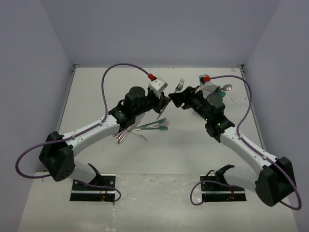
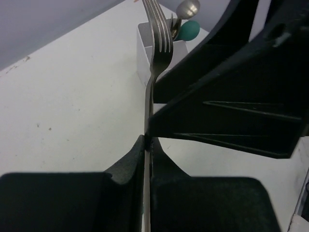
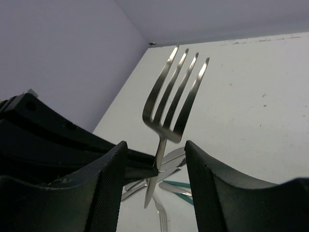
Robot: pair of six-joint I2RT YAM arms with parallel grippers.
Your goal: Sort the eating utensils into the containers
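Overhead, both arms reach inward and meet mid-table, with utensils and a box on the white table around them. Teal utensils lie beside the left forearm.

From the left wrist, the left gripper is clenched on the slim, shiny handle of a silver fork, whose tines point toward the translucent white box.

From the right wrist, the right gripper is released, its ridged black fingers flanking the fork's neck.

I see my left arm and right arm: white links, black joints, purple cables looping toward 12 o'clock.
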